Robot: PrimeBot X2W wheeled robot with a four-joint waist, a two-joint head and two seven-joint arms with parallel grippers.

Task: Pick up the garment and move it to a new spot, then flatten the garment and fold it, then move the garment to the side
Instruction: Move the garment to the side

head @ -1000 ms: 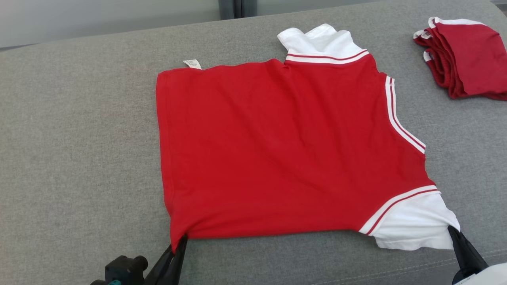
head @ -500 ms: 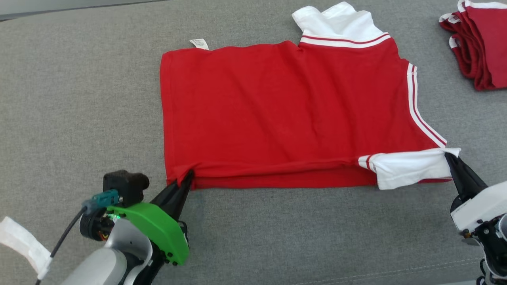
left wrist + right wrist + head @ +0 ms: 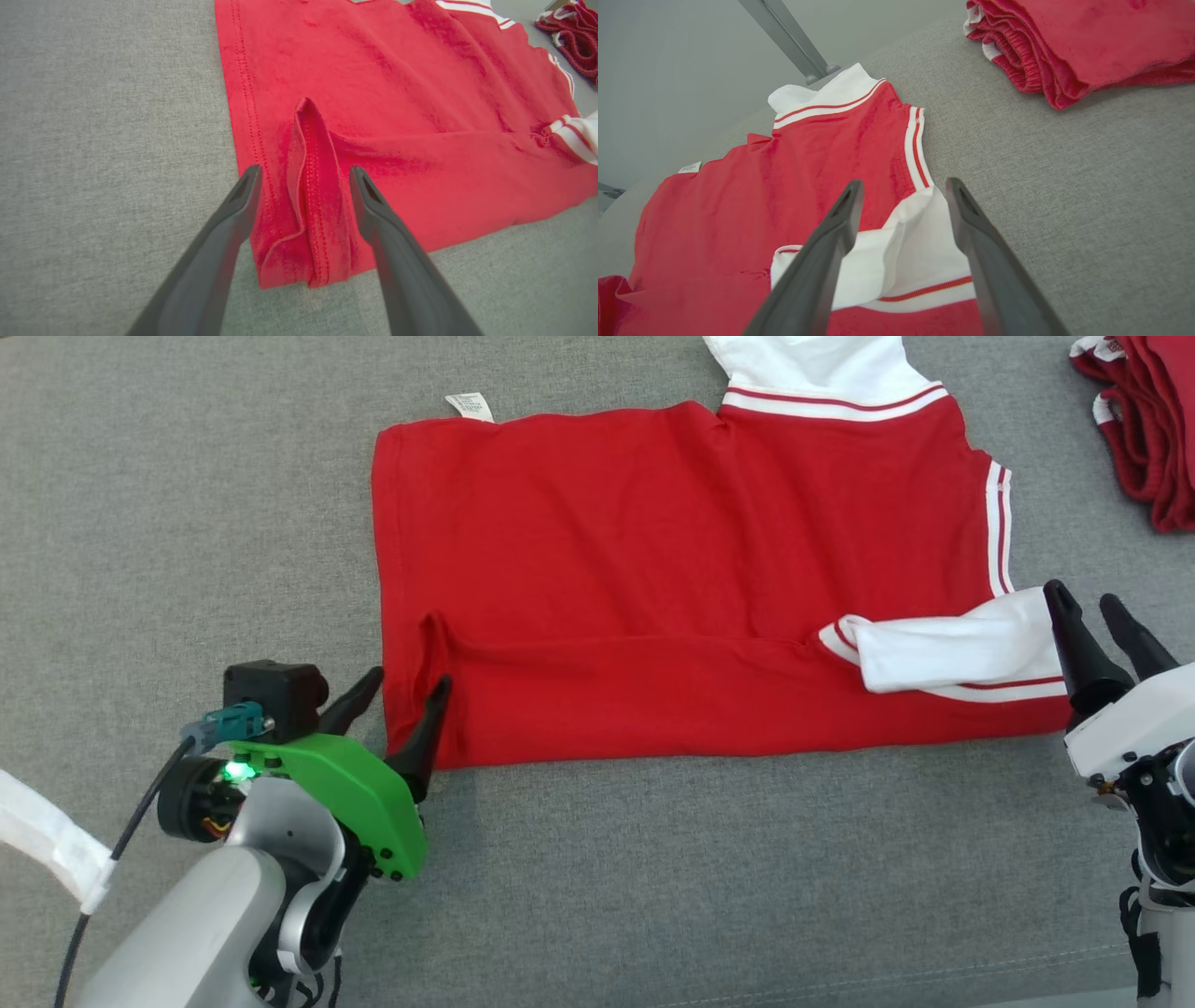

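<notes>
One red garment, flattened on grey cushion, first fold apparently laid; further folds, side move outstanding. Left gripper, right gripper: jaws apart, empty.

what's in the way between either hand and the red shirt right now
Nothing visible. The left hand is open, astride the folded-over hem corner of the red shirt. The right hand is open right at the white sleeve. Around them lies just the grey upholstery.

Red white-trimmed garment, near edge folded over
</notes>
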